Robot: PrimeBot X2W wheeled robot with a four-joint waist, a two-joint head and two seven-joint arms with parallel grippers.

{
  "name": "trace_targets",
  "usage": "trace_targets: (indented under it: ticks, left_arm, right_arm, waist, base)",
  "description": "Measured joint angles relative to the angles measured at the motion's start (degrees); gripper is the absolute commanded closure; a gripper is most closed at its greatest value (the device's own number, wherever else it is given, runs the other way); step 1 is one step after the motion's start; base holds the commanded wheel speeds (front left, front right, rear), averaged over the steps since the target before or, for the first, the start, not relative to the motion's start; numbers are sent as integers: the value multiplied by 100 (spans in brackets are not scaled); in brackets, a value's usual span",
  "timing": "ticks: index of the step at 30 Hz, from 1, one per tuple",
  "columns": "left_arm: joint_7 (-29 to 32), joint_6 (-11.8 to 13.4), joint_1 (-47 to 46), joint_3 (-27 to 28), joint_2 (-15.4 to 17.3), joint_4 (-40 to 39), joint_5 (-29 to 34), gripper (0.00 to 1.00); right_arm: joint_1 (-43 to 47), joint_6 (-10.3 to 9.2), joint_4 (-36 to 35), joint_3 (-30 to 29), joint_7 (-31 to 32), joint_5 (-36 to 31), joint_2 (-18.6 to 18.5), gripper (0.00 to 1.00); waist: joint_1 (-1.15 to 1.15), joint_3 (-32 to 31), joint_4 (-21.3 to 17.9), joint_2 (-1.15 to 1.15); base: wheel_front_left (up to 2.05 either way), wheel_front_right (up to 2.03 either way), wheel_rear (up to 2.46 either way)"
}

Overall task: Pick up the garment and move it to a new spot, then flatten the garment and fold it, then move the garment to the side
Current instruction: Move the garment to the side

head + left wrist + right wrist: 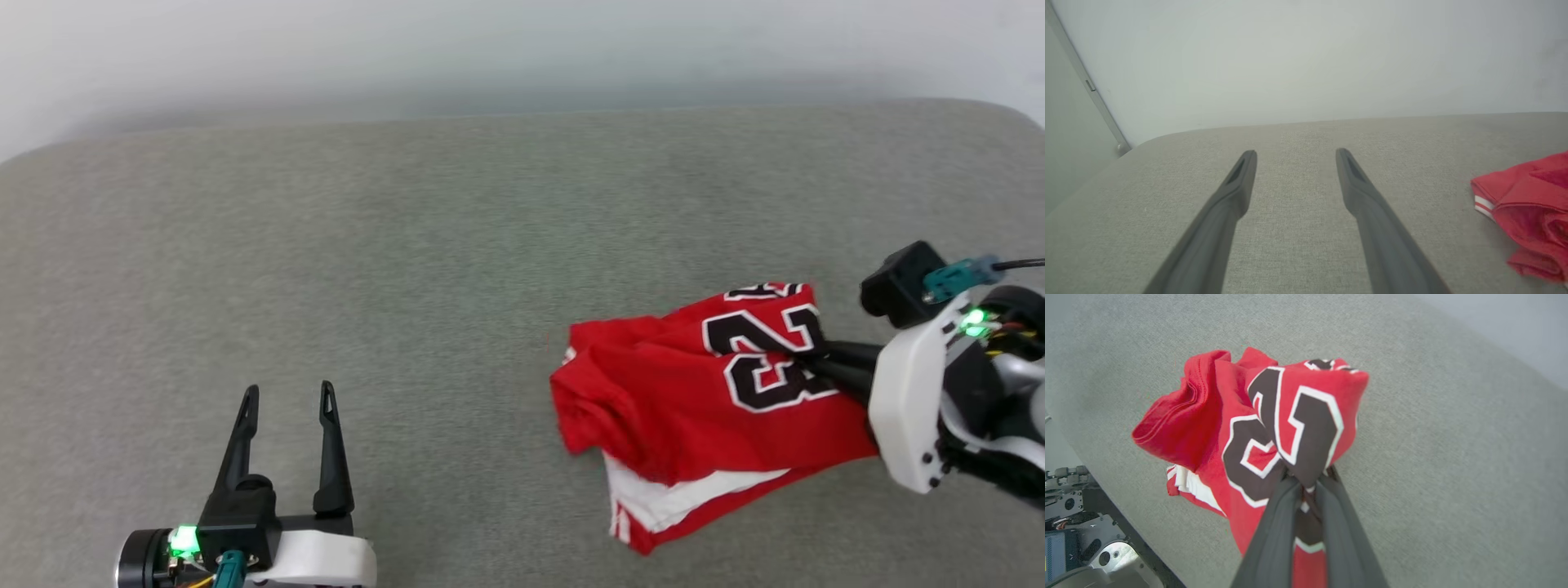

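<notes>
Head view: right tool (pixel 804 359) clamped on crumpled garment (pixel 653 400) at number print (pixel 767 359), right side of grey tabletop (pixel 408 245); left tool (pixel 289 389) apart, empty. Step: pick-up; lift-off unclear. Next: raise clear, carry to new spot.

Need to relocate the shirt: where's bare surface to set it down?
The grey surface is bare between the garment and the left gripper, and along the whole far strip below the wall. It's crowded at the near right, where the right gripper pinches the bunched garment.
</notes>
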Motion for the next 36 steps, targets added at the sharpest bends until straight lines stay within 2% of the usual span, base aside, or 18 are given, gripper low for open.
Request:
trace_targets:
  ticks: [5, 9, 19, 28, 33, 34, 35, 36]
  left_arm:
    - [-1, -42, -58, 113, 37, -98, 4, 0]
    - [-1, -94, -247, 140, 135, -145, 67, 0]
    - [-1, -177, -694, 163, 422, -357, 212, 0]
    - [-1, -168, -1019, 135, 609, -563, 261, 0]
    - [-1, -126, -1111, 78, 624, -610, 259, 0]
    - [-1, -111, -1111, 69, 622, -600, 258, 0]
    - [-1, -90, -1107, 68, 622, -587, 256, 0]
    - [-1, -86, -1106, 62, 614, -572, 247, 0]
  right_arm:
    - [-170, 1, -163, -227, 119, -64, -383, 100]
    - [-290, 0, 30, -474, 81, -230, -667, 100]
    - [-643, 3, 1229, -1332, 58, -829, -970, 100]
    - [-1058, 3, 2579, -2307, -248, -1625, -835, 100]
    - [-1088, 1, 3183, -2729, -378, -1919, -372, 100]
    - [-1085, 3, 3270, -2804, -447, -1995, -280, 85]
    - [-1086, 3, 3342, -2883, -527, -2104, -210, 26]
    - [-1086, 3, 3397, -2945, -602, -2241, -166, 0]
  waist:
    - [0, 92, -500, 0]
    - [0, 341, -818, 0]
    - [0, 1272, -1228, 0]
    - [0, 2085, -1280, 0]
    - [0, 2279, -1172, 0]
    - [1, 2271, -1149, 0]
    - [1, 2244, -1136, 0]
    - [1, 2204, -1127, 0]
  base:
    - [0, 0, 0]
    - [0, 0, 0]
    - [0, 0, 0]
    - [0, 0, 0]
    - [0, 0, 0]
    - [0, 0, 0]
    - [0, 0, 0]
    - [0, 0, 0]
